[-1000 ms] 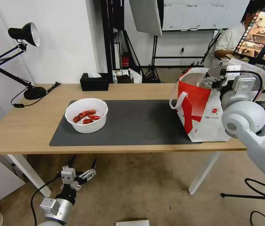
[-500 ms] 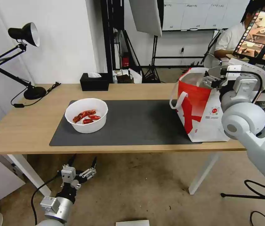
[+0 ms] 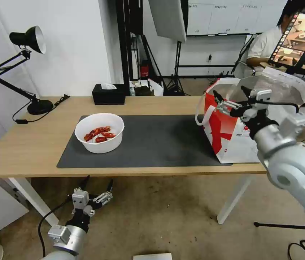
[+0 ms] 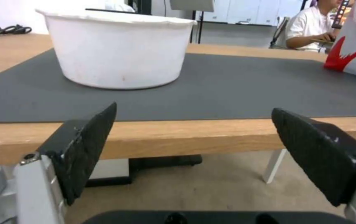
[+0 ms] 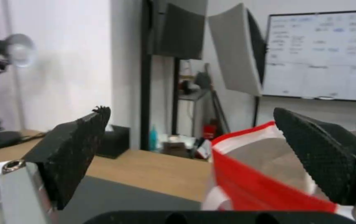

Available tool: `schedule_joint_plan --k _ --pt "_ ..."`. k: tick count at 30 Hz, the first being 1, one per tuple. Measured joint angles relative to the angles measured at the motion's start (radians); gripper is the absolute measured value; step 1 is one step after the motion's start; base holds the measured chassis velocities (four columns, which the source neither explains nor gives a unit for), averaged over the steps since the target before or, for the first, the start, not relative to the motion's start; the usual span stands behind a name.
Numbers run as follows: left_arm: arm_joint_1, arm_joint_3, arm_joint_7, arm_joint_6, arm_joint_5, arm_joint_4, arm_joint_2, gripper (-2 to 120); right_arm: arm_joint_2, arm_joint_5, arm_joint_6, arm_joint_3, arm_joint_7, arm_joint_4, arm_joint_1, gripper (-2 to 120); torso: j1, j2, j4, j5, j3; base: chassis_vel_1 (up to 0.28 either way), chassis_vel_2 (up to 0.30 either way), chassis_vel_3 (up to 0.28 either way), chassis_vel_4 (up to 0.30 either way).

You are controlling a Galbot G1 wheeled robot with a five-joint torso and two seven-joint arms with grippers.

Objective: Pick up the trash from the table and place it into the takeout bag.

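A white round bowl (image 3: 99, 132) of red crayfish shells sits on the left part of the dark grey mat (image 3: 152, 144) on the light-wood table (image 3: 29, 144); the left wrist view shows the bowl (image 4: 118, 49) from the side. The white-and-red takeout bag (image 3: 228, 130) stands open at the mat's right end, with its red rim (image 5: 252, 183) close in the right wrist view. My right gripper (image 3: 231, 96) hangs open and empty over the bag's near left rim. My left gripper (image 3: 97, 185) is open in front of the table's front edge, a little above table-top height, nearer me than the bowl.
A black desk lamp (image 3: 29, 68) stands at the table's back left and a black tissue box (image 3: 108, 94) at the back edge. Light stands and a whiteboard fill the room behind. A person sits at a monitor (image 3: 300, 43) beyond the bag.
My right arm has swung out of the bag's mouth toward the left, its gripper now over the bag's left rim and turned toward the table. The left gripper rose slightly.
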Motion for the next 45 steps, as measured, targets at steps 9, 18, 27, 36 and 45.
schedule_joint_plan --k 9,18,27,36,45 --pt "0.003 0.002 0.001 -0.002 0.001 -0.003 -0.001 100 0.09 -0.092 0.121 0.124 -0.14 0.062 -0.33 100 0.0 0.0 -0.0001 -0.0002 0.0 0.0 0.0 0.0 0.0" --pt "0.004 0.002 0.001 -0.005 0.001 0.001 -0.003 100 0.211 -0.262 0.24 0.148 -0.215 0.051 -0.548 100 0.0 0.0 -0.0002 -0.0001 0.0 0.0 0.0 0.0 0.0" --pt "0.006 0.015 0.003 -0.021 0.006 0.018 -0.012 100 0.344 -0.408 0.327 0.134 -0.251 -0.034 -0.678 100 0.0 0.0 -0.0002 -0.0001 0.0 0.0 0.0 0.0 0.0" --pt "0.002 0.02 0.004 -0.025 0.008 0.03 -0.02 100 0.387 -0.479 0.344 0.092 -0.235 -0.106 -0.678 100 0.0 0.0 -0.0001 -0.0001 0.0 0.0 0.0 0.0 0.0" --pt "0.003 0.014 0.005 -0.026 0.007 0.033 -0.019 100 0.413 -0.524 0.346 0.066 -0.231 -0.127 -0.666 100 0.0 0.0 -0.0001 -0.0001 0.0 0.0 0.0 0.0 0.0"
